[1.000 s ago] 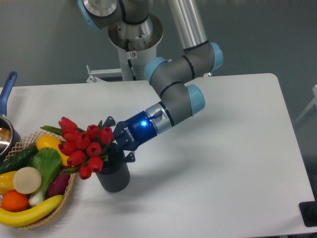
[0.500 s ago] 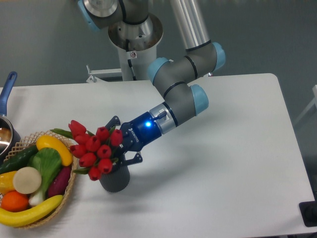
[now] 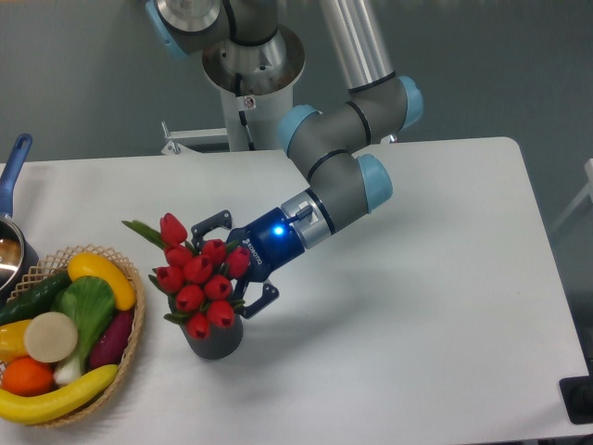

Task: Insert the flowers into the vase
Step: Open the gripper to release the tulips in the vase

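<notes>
The flowers [image 3: 198, 275], a bunch of red tulip buds with green leaves, stand with their stems down in the vase [image 3: 216, 341], a small dark grey cylinder on the white table. The buds spread wider than the vase's mouth and hide it. My gripper [image 3: 228, 268] reaches in from the right at the height of the bunch. It looks open: one finger shows above the buds and the other below them, beside the vase's rim. The fingertips themselves are hidden behind the buds.
A woven basket [image 3: 132, 345] of toy fruit and vegetables sits just left of the vase. At the far left edge stands a pot with a blue handle [image 3: 13, 165]. The robot base [image 3: 248, 69] rises at the back.
The bunch swung from leaning left over the basket to standing more upright over the vase and dropped lower into it. The gripper shifted slightly right and its fingers spread.
</notes>
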